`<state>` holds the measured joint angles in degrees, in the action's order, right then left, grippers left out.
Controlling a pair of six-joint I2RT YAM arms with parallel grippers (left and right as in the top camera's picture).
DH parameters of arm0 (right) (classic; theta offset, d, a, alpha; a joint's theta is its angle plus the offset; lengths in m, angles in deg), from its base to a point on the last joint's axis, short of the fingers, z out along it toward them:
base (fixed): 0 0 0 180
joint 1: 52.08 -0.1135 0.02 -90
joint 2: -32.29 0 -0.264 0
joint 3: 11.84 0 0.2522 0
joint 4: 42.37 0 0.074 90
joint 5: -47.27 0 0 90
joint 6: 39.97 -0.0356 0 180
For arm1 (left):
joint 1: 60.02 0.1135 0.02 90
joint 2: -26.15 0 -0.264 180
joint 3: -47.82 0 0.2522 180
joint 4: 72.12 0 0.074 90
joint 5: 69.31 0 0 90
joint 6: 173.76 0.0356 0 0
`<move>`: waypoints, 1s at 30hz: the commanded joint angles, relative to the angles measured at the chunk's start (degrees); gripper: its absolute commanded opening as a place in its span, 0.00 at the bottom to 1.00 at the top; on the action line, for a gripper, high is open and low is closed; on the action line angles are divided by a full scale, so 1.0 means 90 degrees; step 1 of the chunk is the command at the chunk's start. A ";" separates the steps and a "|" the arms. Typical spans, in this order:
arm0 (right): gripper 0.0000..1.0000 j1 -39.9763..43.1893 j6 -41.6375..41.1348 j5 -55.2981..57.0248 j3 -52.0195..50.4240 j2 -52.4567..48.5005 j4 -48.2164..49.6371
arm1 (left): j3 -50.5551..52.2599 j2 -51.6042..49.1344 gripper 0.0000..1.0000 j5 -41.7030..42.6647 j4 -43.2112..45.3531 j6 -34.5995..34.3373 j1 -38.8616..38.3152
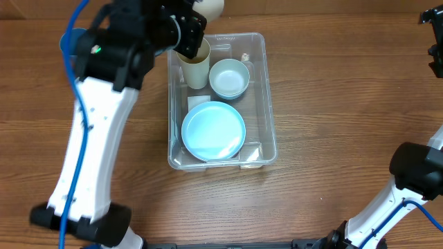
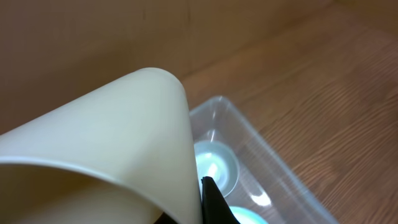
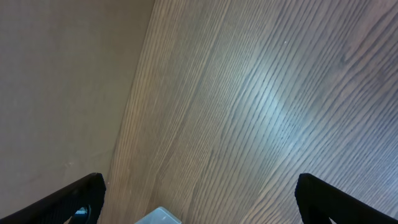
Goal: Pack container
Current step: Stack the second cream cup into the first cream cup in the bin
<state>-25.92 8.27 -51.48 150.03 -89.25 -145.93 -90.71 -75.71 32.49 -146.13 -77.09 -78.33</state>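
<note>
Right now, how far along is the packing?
Done: blue plate and bowl lie in the container. In hand: the left pincer grips a cream cup at its far-left corner. Left, probably: release the cup, then pack the blue cup too.

Soft even light, pale glare on tabletop (image 3: 273, 106)

Left arm (image 1: 97, 138) — white link shells joined by black joint housings (image 1: 138, 31), one housing bearing a small green indicator lamp (image 1: 97, 50). A blue cable (image 1: 68, 38) runs along the links. Right arm (image 1: 387, 204) — same white-and-black finish, with a second blue cable (image 1: 423, 211); its fingers (image 3: 78, 199) are matte black.
</note>
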 commanded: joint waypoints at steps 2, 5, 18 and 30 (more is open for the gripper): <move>1.00 0.0015 -0.0029 0.0032 0.0075 0.0051 0.0010 | -0.0036 -0.0372 0.04 -0.0607 -0.0483 0.0102 -0.0012; 1.00 0.0015 -0.0029 0.0029 0.0075 0.0051 0.0010 | -0.0036 -0.0374 0.04 -0.0716 -0.0806 0.0090 -0.0012; 1.00 0.0015 -0.0029 0.0029 0.0075 0.0051 0.0010 | 0.0019 -0.0447 0.04 -0.0862 -0.1134 0.0117 -0.0012; 1.00 0.0015 -0.0029 0.0029 0.0075 0.0051 0.0010 | 0.0019 -0.0724 0.46 -0.0860 -0.1022 0.0117 -0.0012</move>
<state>-25.90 8.25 -51.46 150.03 -89.23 -145.93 -90.38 -81.09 24.88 -156.18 -76.43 -78.33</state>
